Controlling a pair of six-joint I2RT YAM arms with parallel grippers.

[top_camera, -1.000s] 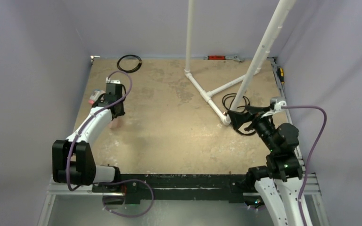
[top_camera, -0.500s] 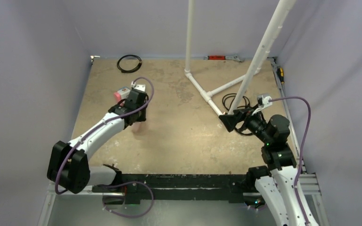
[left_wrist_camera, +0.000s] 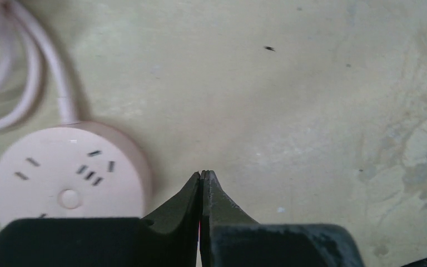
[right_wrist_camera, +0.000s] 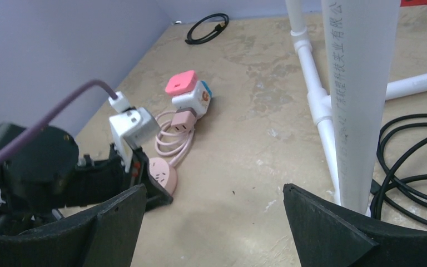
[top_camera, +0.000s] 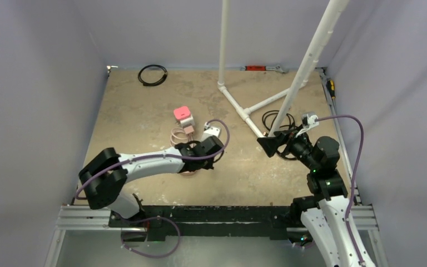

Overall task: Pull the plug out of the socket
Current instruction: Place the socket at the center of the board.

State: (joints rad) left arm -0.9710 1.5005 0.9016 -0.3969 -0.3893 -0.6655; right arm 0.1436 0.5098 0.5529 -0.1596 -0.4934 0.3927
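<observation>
A scuffed tan table [top_camera: 144, 100] sits between lilac walls [top_camera: 33, 67], with white pipes [top_camera: 306, 61] at the back. The left gripper [left_wrist_camera: 202, 177] is pinched together, empty; the right gripper [right_wrist_camera: 212, 192] gapes.

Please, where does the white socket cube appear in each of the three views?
Top external: the socket is just left of centre, in the upper half.
Left wrist: not in it.
Right wrist: the socket is left of centre, in the upper half.
Shared landmark: the round pink disc, seen by both wrist cameras.
</observation>
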